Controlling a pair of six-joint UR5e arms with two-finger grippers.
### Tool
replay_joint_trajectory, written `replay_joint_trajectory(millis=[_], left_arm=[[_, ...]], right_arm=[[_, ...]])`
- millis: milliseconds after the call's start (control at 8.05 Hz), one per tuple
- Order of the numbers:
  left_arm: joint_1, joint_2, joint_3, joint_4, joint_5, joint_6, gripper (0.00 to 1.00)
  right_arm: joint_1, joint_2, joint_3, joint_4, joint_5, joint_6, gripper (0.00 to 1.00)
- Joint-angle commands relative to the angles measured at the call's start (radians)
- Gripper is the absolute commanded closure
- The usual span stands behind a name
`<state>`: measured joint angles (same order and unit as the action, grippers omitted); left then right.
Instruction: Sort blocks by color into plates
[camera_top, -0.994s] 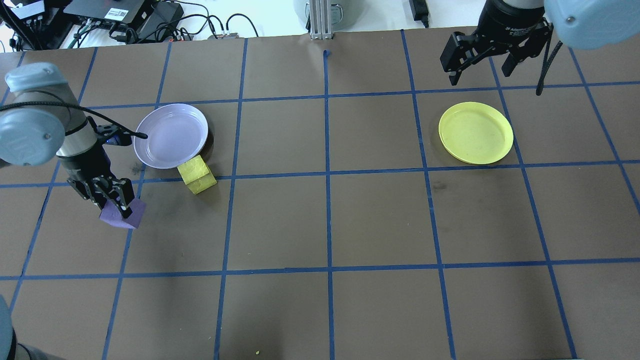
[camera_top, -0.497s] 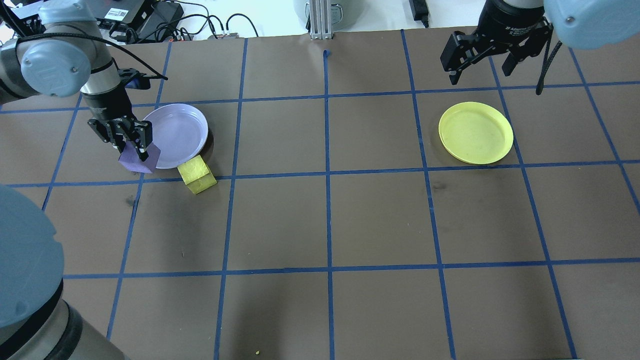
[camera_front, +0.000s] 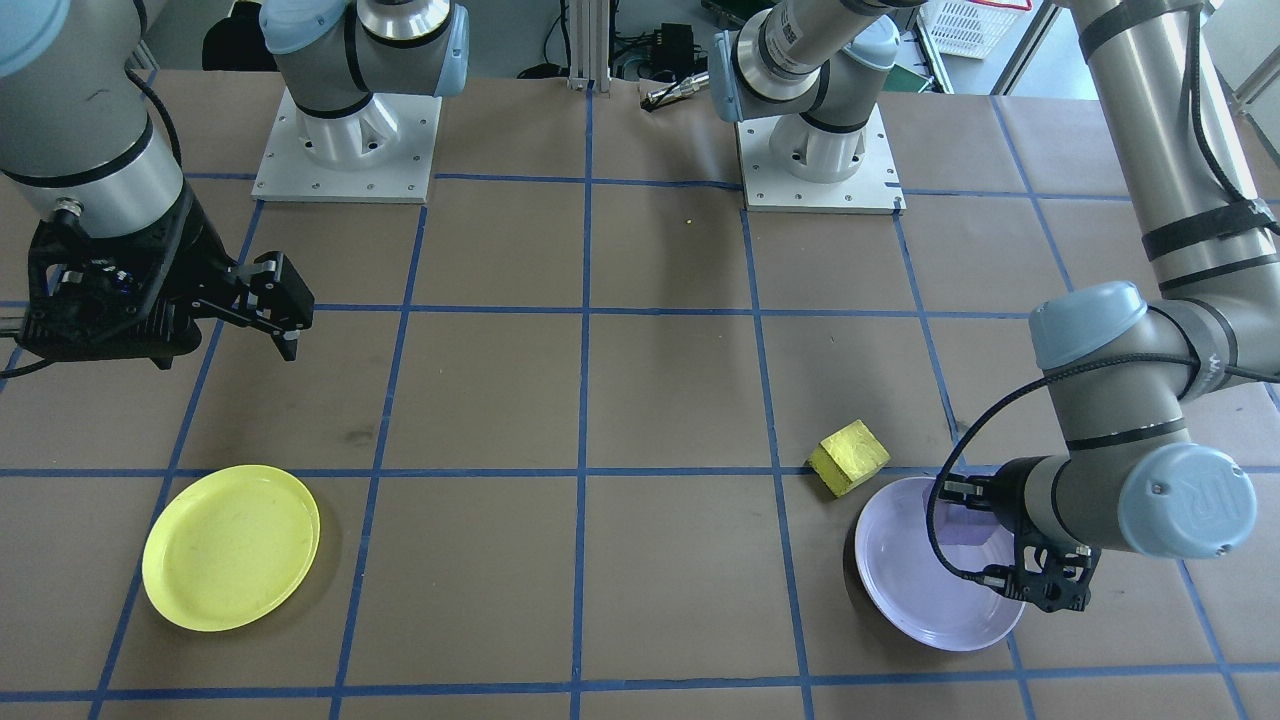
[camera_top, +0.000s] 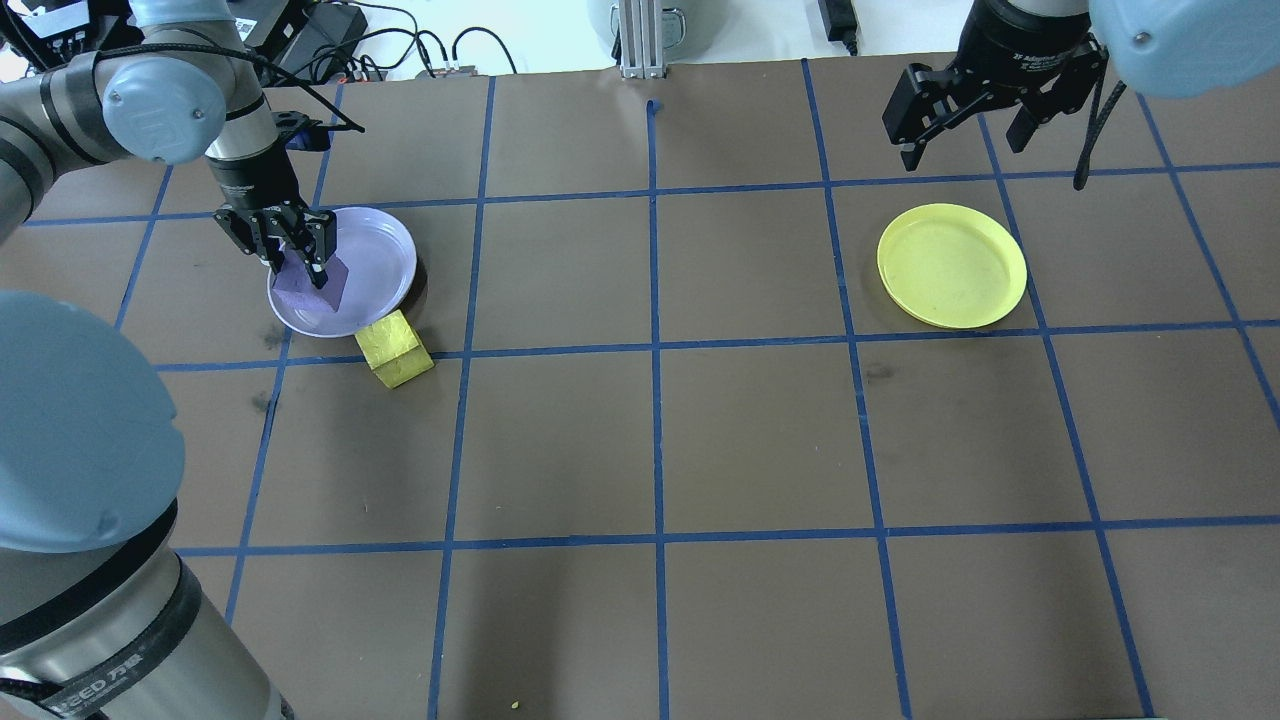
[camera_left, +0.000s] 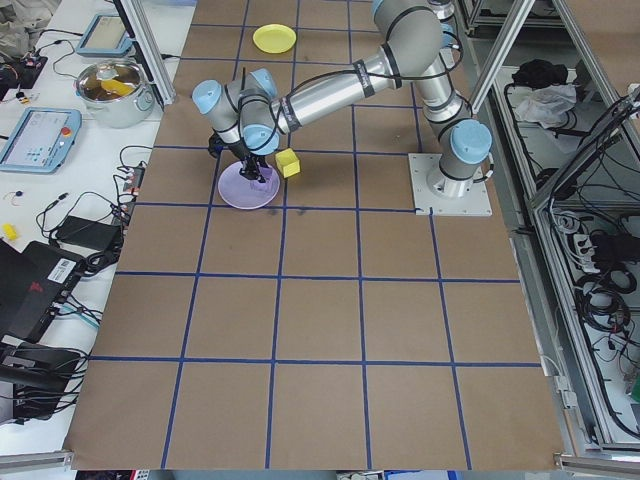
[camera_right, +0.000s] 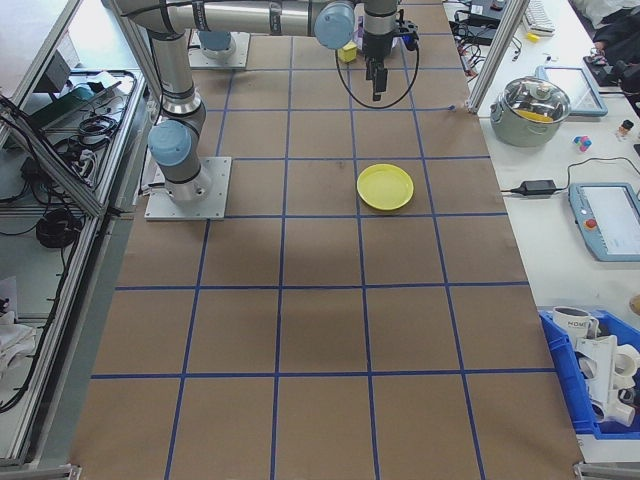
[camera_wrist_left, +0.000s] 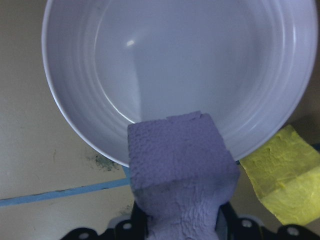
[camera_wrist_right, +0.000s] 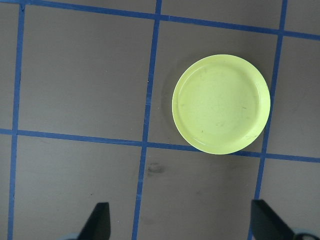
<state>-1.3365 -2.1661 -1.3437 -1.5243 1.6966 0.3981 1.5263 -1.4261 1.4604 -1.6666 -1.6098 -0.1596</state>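
A: Listing item one: the purple block (camera_top: 312, 281), clamped between the fingers of the left gripper (camera_top: 292, 254), held above the lavender plate (camera_top: 372, 262), over that plate's edge on the robot's left. In the left wrist view the block pokes out past the fingers, its top face over the plate's rim; whether it touches the plate cannot be told.

B: Item two?

A: Yellow block (camera_top: 394, 349), on the brown table (camera_top: 640, 450), just beside the lavender plate's near rim, apart from the gripper.

B: Item three?

A: Yellow plate (camera_top: 951, 265), well apart from the lavender plate, across the table. Nothing on it.

B: The other hand?

A: Right gripper (camera_top: 965, 120), fingers spread wide, holding nothing, raised beyond the yellow plate, far from the lavender one.
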Motion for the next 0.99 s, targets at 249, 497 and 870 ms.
replay_joint_trajectory(millis=[249, 497, 870], left_arm=[[-0.003, -0.043, 0.029, 0.024, -0.067, -0.130, 0.15], [-0.007, -0.025, 0.031, 0.013, -0.061, -0.174, 0.00], [-0.044, 0.024, 0.028, -0.063, -0.127, -0.412, 0.00]], right_arm=[[0.000, 0.003, 0.000, 0.002, -0.002, -0.017, 0.00], [0.000, 0.003, 0.000, 0.002, -0.002, -0.015, 0.00], [0.000, -0.003, 0.002, 0.017, 0.001, -0.003, 0.00]])
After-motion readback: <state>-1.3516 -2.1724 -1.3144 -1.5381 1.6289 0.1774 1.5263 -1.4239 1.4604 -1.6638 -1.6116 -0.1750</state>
